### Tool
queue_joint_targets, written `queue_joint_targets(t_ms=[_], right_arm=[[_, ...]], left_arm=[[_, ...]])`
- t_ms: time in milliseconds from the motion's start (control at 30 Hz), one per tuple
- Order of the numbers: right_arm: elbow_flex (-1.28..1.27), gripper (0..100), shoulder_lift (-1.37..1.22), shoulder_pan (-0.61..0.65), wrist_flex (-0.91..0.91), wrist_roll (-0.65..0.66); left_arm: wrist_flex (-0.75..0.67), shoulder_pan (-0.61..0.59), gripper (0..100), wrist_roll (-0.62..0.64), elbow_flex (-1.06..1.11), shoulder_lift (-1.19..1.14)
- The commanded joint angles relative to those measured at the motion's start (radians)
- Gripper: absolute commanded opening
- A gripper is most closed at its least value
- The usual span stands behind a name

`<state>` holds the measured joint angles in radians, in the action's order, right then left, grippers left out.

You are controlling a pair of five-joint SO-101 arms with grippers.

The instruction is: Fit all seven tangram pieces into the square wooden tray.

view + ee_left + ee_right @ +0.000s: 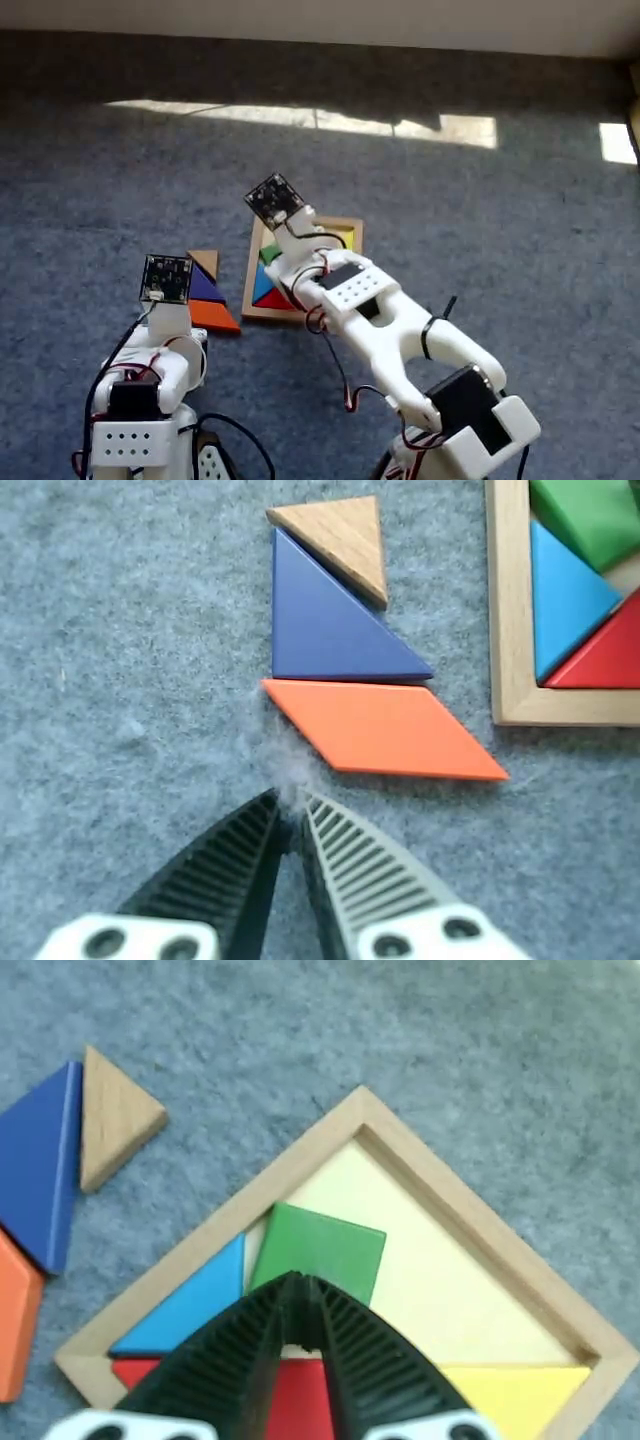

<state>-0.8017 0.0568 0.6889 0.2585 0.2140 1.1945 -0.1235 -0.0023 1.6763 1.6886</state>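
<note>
The square wooden tray (pixel 450 1195) holds a green square (pixel 325 1248), a light blue triangle (pixel 190 1305), a red piece (pixel 300 1395) and a yellow piece (pixel 515 1395). Much of its pale floor is bare. My right gripper (pixel 297 1285) hangs shut over the tray, its tips at the green square's near edge. Beside the tray on the carpet lie a wooden triangle (pixel 340 535), a dark blue triangle (pixel 330 630) and an orange parallelogram (pixel 385 730), edge to edge. Just short of the parallelogram, my left gripper (pixel 290 815) is shut and holds nothing.
Everything rests on blue-grey carpet (pixel 480 220). The right arm (pixel 400 330) stretches across from the near right to the tray (pixel 350 222). The left arm (pixel 150 390) stands at the near left. Open carpet lies to the far side and the right.
</note>
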Motion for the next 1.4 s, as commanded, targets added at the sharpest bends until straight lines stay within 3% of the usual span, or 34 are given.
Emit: queue_joint_targets(t_ms=[0, 267, 367, 600, 733, 900, 967, 1133, 1367], right_arm=[[-0.022, 0.5, 0.054, 0.01, -0.021, -0.009], [-0.058, 0.5, 0.067, 0.019, 0.156, 0.114], [-0.056, 0.5, 0.068, 0.021, 0.239, 0.112], [0.048, 0.5, 0.07, -0.002, 0.248, 0.104], [0.116, 0.5, 0.07, -0.033, 0.246, 0.015], [0.151, 0.5, 0.068, -0.038, 0.246, -0.002], [0.153, 0.5, 0.061, -0.036, 0.229, -0.003], [0.093, 0.5, 0.036, -0.033, -0.042, -0.003], [0.07, 0.5, -0.108, 0.004, -0.062, 0.005]], left_arm=[[-0.014, 0.013, 1, -0.006, 0.025, 0.008], [-0.014, 0.013, 1, -0.006, 0.025, 0.008], [-0.014, 0.013, 1, -0.006, 0.025, 0.008], [-0.014, 0.013, 1, -0.006, 0.025, 0.008], [-0.014, 0.013, 1, -0.006, 0.025, 0.008], [-0.014, 0.013, 1, -0.006, 0.025, 0.008], [-0.014, 0.013, 1, -0.006, 0.025, 0.008], [-0.014, 0.013, 1, -0.006, 0.025, 0.008], [-0.014, 0.013, 1, -0.006, 0.025, 0.008]])
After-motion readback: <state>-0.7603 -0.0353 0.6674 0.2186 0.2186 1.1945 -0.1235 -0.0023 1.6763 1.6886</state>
